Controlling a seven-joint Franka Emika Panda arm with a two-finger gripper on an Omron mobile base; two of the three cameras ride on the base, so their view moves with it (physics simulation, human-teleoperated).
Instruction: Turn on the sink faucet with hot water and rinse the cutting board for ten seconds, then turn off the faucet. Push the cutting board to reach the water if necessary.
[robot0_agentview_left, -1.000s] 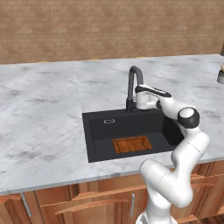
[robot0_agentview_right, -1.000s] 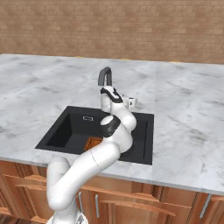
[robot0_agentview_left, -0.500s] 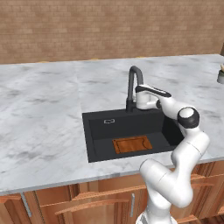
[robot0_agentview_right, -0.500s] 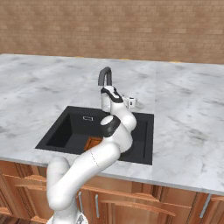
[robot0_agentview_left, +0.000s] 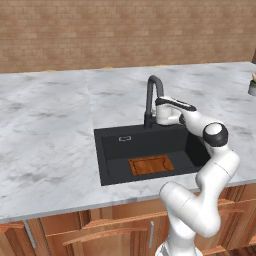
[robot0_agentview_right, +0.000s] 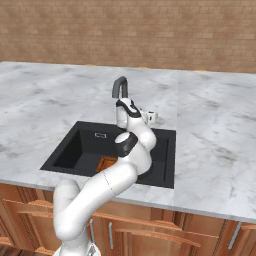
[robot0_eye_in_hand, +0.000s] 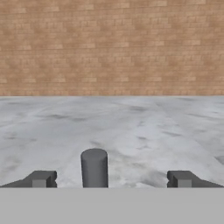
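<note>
The black gooseneck sink faucet (robot0_agentview_left: 149, 97) (robot0_agentview_right: 120, 89) stands behind the black sink (robot0_agentview_left: 112, 150) (robot0_agentview_right: 75, 145). No water runs from its spout. The orange-brown cutting board (robot0_agentview_left: 151, 165) (robot0_agentview_right: 106, 163) lies flat on the basin floor near the front wall, partly hidden by my arm in the right base view. My gripper (robot0_agentview_left: 165, 114) (robot0_agentview_right: 149, 117) (robot0_eye_in_hand: 111, 179) is open, just right of the faucet's base, pointing at the brick wall. In the hand view a short dark upright cylinder (robot0_eye_in_hand: 94, 168), seemingly the faucet's lever, stands between the fingertips (robot0_eye_in_hand: 41, 179), nearer the left one and touching neither.
Grey-white marble counter (robot0_agentview_left: 50, 125) surrounds the sink and runs back to a brick wall (robot0_agentview_left: 125, 35). A small pot (robot0_agentview_left: 252, 86) sits at the counter's far right edge. Wooden cabinet fronts (robot0_agentview_left: 100, 230) lie below. A pale drain mark (robot0_agentview_left: 125, 138) is on the basin's back wall.
</note>
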